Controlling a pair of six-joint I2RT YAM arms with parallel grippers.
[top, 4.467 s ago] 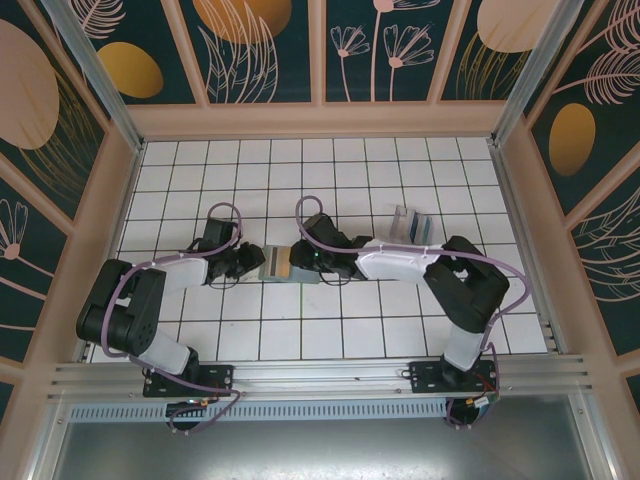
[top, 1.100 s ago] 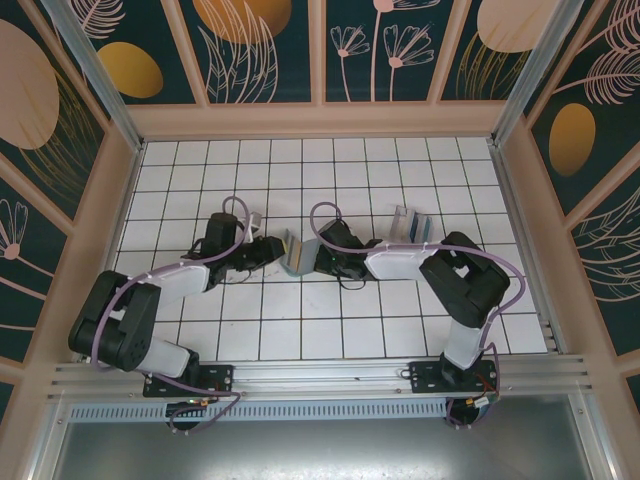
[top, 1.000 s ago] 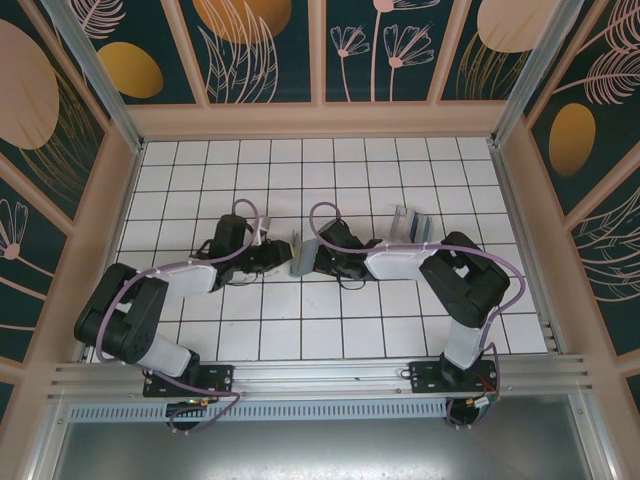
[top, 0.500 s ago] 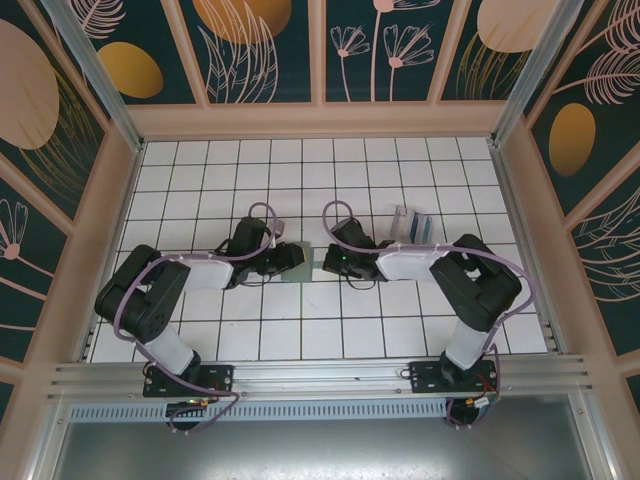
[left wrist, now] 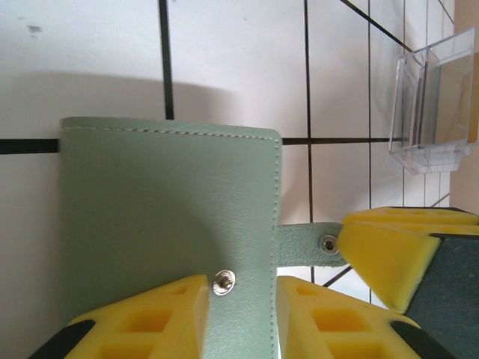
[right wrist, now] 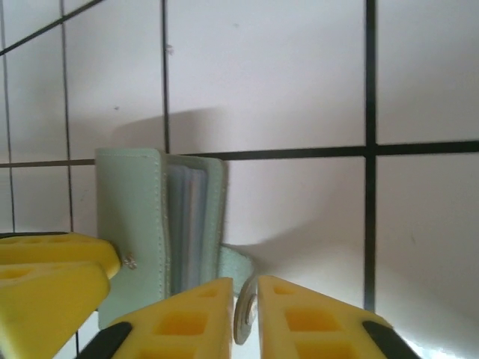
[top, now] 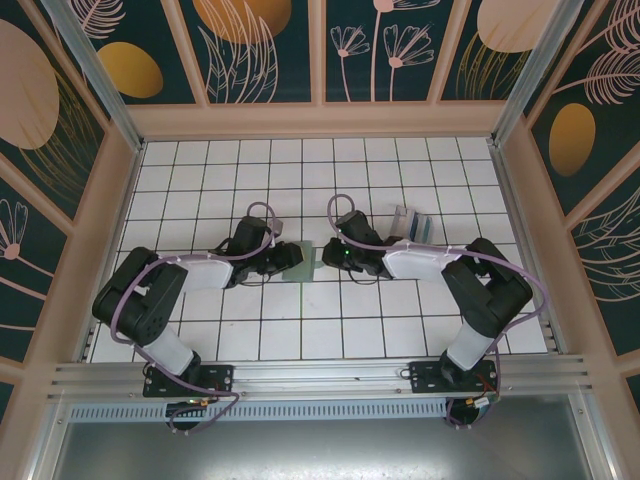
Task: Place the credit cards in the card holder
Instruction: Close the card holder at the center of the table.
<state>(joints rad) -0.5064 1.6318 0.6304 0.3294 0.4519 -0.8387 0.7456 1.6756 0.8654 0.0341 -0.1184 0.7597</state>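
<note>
The sage-green card holder (top: 306, 263) is folded shut between my two grippers at mid-table. My left gripper (left wrist: 241, 299) is part open over its cover, just beside the metal snap stud (left wrist: 223, 281). Seen end-on in the right wrist view, the card holder (right wrist: 133, 217) has the pale blue edges of the credit cards (right wrist: 183, 221) showing between its covers. My right gripper (right wrist: 245, 295) is shut on the holder's strap tab (right wrist: 241, 269), with the snap disc between its fingers. From above, the left gripper (top: 288, 258) and right gripper (top: 328, 256) face each other across the holder.
A clear plastic tray (top: 412, 222) stands behind and right of the right gripper, also seen as the tray (left wrist: 438, 97) in the left wrist view. Wooden walls (top: 320, 118) ring the white tiled floor. Both arms lie low across the middle.
The card holder stood open between the grippers a second ago; now it is folded shut and lower. The left arm has swung right. The right gripper has shifted right onto the strap.
</note>
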